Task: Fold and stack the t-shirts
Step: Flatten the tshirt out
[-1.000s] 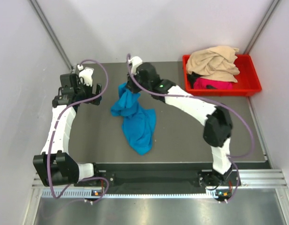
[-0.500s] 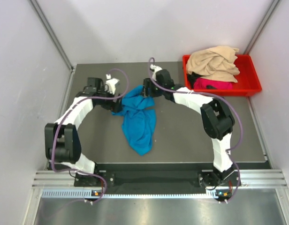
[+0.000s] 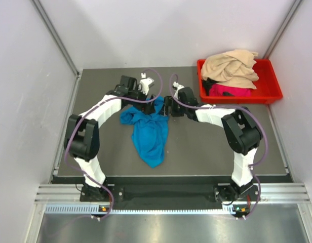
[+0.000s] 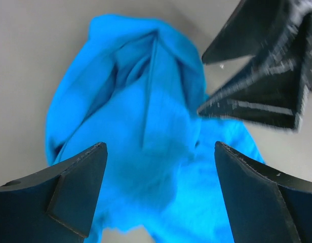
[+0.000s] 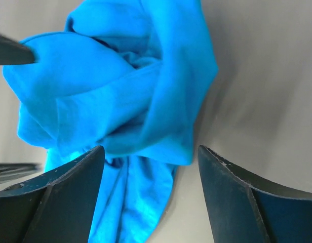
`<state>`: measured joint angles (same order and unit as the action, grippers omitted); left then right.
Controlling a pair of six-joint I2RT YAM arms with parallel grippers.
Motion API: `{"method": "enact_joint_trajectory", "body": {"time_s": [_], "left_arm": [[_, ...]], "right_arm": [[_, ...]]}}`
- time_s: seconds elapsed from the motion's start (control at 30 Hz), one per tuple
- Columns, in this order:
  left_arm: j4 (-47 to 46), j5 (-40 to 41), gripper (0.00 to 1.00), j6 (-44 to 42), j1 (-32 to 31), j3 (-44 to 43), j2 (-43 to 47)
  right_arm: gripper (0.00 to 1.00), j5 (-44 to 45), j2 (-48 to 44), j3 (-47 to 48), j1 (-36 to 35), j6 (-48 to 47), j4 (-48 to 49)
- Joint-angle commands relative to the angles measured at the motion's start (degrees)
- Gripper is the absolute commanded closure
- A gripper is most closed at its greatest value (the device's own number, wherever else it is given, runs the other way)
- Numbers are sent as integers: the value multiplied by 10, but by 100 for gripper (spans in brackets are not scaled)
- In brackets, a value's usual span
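A crumpled bright turquoise-blue cloth t-shirt lies heaped in the middle of the dark grey bench, well apart from the beige-tan t-shirt and magenta-pink t-shirt piled in the red plastic bin. The left end effector hangs over the heap's far end, fingers spread wide, gripping nothing. The right end effector — equally wide, equally empty — faces it just beside. As I judge it, the 2 are near enough to clash on closing, and either could pinch several bunched layers rather than 1 edge — lifting a wad that will not spread flat.
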<state>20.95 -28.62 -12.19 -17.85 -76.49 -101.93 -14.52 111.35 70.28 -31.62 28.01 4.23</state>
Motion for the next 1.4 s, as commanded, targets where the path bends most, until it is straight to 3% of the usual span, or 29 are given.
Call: {"method": "enact_joint_trajectory", "body": {"time_s": [0.0,0.17,0.2,0.27,0.3,0.33,0.37,0.43,0.47,0.77,0.83,0.87,0.93,0.97,1.0,1.2,1.37], "left_arm": [[-7,7,10,6,-17,-37,-46],[-2,26,18,-6,-30,-38,-58],[-2,29,28,-7,-30,-37,-59],[-2,38,37,-10,-30,-36,-61],[-1,42,45,-10,-30,-38,-63],[1,46,60,-10,-30,-38,-63],[1,48,68,-10,-30,-38,-62],[3,49,86,-6,-30,-38,-56],[4,49,90,-5,-30,-38,-53],[28,83,100,1,-29,-49,-41],[37,109,100,8,-27,-60,-25],[37,114,100,16,-22,-60,-18],[31,113,100,26,-8,-57,8],[30,111,100,33,-2,-56,17],[30,110,100,37,4,-54,25],[61,93,100,58,102,-59,106],[106,86,100,48,242,-80,183]], "right_arm": [[26,-11,-32,-24,9,15,60],[32,-23,-25,-31,13,15,75],[33,-29,-16,-25,13,15,77],[37,-33,-4,-17,13,17,87],[41,-36,6,-10,12,18,90],[46,-37,11,-7,13,21,94],[57,-37,16,-1,14,22,95],[64,-39,26,3,15,24,96],[64,-41,27,4,15,24,96],[53,-3,53,26,22,10,48],[60,-17,64,28,22,14,54],[71,-25,69,30,22,19,61],[82,-42,82,40,21,30,64],[96,-45,84,42,22,32,69],[100,-44,80,39,22,35,72],[100,-16,-24,5,34,33,64],[100,19,-151,11,38,-20,-14]]}}
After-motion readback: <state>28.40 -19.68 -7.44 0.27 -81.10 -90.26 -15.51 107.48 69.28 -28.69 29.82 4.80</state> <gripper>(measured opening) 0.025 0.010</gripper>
